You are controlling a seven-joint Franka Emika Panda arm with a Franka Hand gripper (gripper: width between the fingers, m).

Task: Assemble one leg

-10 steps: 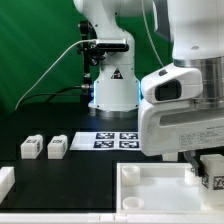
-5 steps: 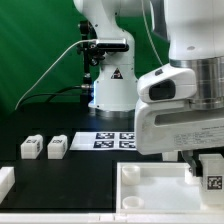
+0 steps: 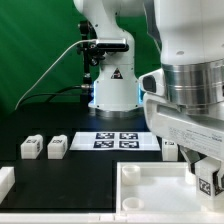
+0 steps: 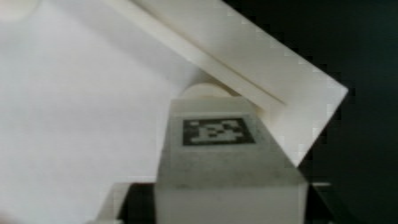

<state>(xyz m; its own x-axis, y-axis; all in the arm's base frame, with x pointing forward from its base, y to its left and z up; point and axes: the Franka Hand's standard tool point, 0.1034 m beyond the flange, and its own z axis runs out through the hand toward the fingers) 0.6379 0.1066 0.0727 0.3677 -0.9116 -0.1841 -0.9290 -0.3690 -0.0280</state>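
White plastic leg (image 4: 217, 150) sat clamped in my gripper (image 3: 207, 176) over the tray (image 3: 150, 188) corner — I judged it needed turning to screw it in.

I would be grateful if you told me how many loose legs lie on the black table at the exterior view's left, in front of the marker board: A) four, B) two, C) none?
B: two small white legs lie side by side on the table, left of the marker board, while the gripper holds another leg over the tray.
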